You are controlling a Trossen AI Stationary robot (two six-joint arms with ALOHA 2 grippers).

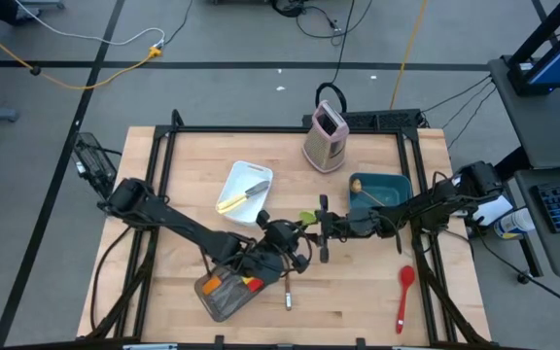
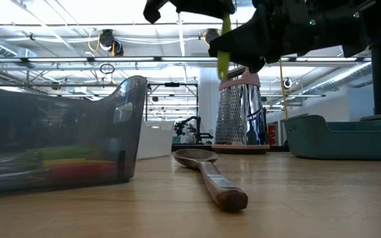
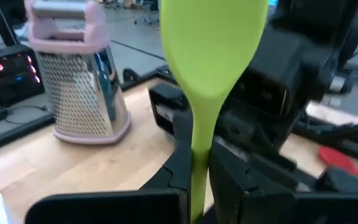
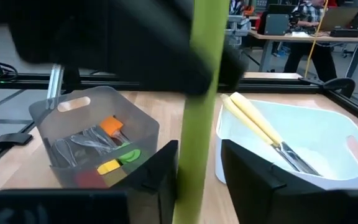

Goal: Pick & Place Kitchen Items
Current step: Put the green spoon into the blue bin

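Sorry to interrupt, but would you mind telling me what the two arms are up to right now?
The left claw is shut on the handle of a green spatula, holding it above the middle of the table. The right claw straddles the same spatula, its fingers either side of the handle, apparently a handover. A red spoon and a wooden spoon lie on the table.

A green spatula handle point(image 4: 201, 93) stood between the right gripper's point(image 4: 199, 171) fingers. Beyond lay a grey bin point(image 4: 95, 134) of utensils and a white tray point(image 4: 303, 152) holding a yellow-handled knife point(image 4: 260, 127).

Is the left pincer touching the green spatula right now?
Touching. The left wrist view shows the left pincer shut on the green spatula, handle pinched between both fingers.
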